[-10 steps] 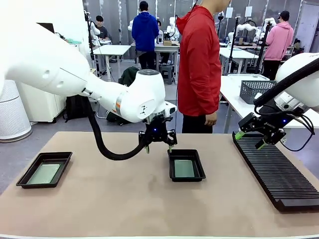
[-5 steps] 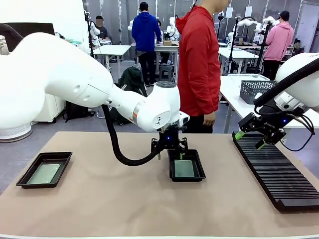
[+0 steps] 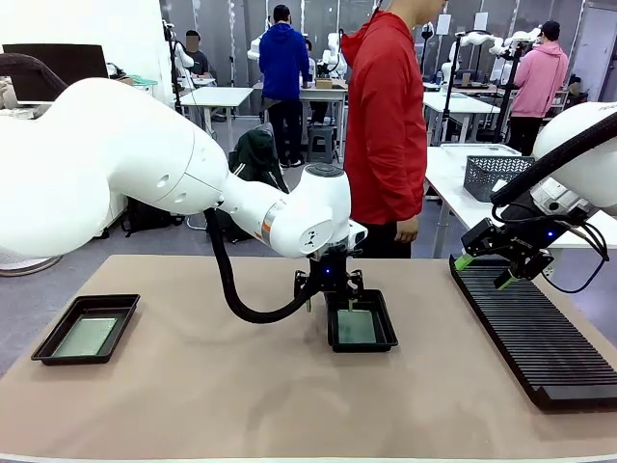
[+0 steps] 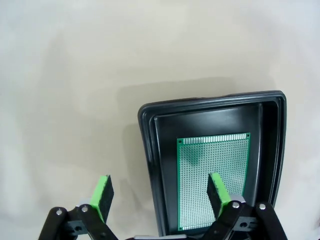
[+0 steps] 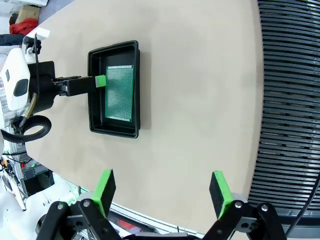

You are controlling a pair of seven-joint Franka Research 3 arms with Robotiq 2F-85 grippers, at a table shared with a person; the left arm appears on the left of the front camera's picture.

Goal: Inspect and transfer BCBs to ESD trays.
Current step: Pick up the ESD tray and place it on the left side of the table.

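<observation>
Two trays: black, well apart on the table point(image 3: 193, 405); middle tray point(image 3: 360, 320) near the far edge, left tray point(image 3: 87, 328) close to the left edge.
Table: tan surface, with broad bare room between the trays and along the near edge.
Rack: long black ribbed rack point(image 3: 535, 333) runs down the right side, touching neither tray.
Person: red-topped person point(image 3: 388, 125) stands at the far edge, just behind the middle tray.
Left arm: reaches across to the middle tray, its left gripper point(image 3: 328, 294) low over the tray's far left rim.
Left gripper state: jaws spread wide, nothing between them; in the wrist view the left gripper point(image 4: 160, 192) straddles the tray's side wall point(image 4: 150, 170), one finger outside over bare table, the other above the board.
Right gripper: right gripper point(image 3: 485, 269) hangs above the rack's far end, jaws apart and empty; its wrist view shows the right gripper point(image 5: 162, 192) over bare table beside the rack.
Boards: one pale-green board point(image 3: 356, 326) lies flat on the middle tray's floor, clear of the rims, partly under the left gripper; a second board point(image 3: 86, 337) lies flat in the left tray, well away from both grippers.
</observation>
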